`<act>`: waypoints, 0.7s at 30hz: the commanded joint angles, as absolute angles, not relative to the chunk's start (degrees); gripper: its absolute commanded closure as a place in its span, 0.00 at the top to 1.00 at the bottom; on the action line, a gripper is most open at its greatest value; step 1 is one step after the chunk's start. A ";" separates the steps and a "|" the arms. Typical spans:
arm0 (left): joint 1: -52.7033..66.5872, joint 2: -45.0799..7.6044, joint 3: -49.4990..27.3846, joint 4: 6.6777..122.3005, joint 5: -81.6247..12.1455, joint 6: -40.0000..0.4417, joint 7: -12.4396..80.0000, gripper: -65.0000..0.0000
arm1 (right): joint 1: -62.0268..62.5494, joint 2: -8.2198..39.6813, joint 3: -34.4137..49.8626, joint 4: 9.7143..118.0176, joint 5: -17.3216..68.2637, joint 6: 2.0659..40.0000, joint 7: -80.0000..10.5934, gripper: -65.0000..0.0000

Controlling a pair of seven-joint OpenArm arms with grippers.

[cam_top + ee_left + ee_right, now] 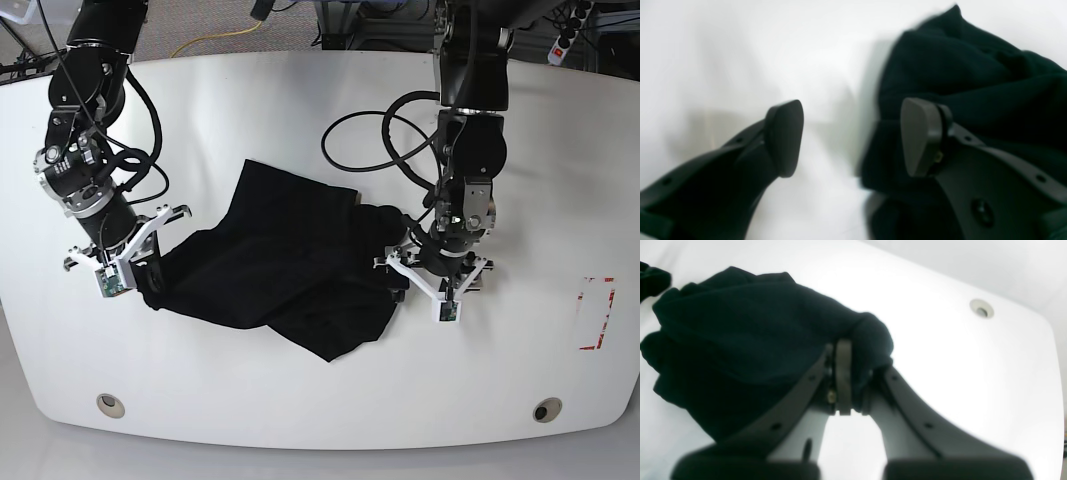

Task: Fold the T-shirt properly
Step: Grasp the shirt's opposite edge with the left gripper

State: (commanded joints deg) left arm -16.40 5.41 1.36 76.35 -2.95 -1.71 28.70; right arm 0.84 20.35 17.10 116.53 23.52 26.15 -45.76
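T-shirt [285,260]: black, lying rumpled and partly bunched on the white counter [300,100], roughly mid-surface between the two arms. No chest graphic or text shows in any view (only plain dark cloth).

T-shirt edges: one bunched end reaches the arm on the base view's left; the opposite side reaches the arm on the base view's right. A corner hangs toward the near edge of the counter.

Right end effector [853,386]: closed on a fold of the T-shirt. In the right wrist view the cloth wraps over the fingertips and is pinched between the two pads, with the rest of the shirt spreading away to the left.

Left end effector [851,136]: spread wide, nothing between its fingers. In the left wrist view one pad stands over bare counter, while the other pad [918,136] sits just at the edge of the dark cloth (whether it touches the fabric cannot be told, since the view is blurred).

Counter: white, rounded at the corners, with a round grommet hole [111,404] near one front corner and another hole [545,410] near the other.

Red marking [596,313]: a rectangular outline on the counter, well apart from the shirt, toward the base view's right edge.

Cables [375,150]: black loops hanging off the left arm above the shirt.
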 joint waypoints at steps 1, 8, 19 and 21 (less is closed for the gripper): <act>-17.19 6.02 1.36 75.21 -2.95 -1.71 28.62 0.66 | 0.84 20.26 17.10 116.53 23.52 26.15 -45.76 0.00; -19.74 9.00 0.57 68.09 -2.95 -1.54 22.90 0.66 | 0.84 19.74 17.10 116.44 23.08 26.15 -45.76 0.00; -20.18 9.00 0.31 60.44 -9.36 -1.36 22.37 0.64 | -0.13 19.74 17.10 116.26 22.99 26.15 -45.76 0.00; -20.00 9.00 0.31 60.44 -9.71 -1.36 22.46 0.59 | -0.31 19.74 17.10 116.26 22.99 26.15 -45.76 0.00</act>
State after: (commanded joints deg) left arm -20.00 9.00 0.31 60.44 -9.71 -1.36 22.46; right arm -0.31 19.74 17.10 116.26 22.99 26.15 -45.76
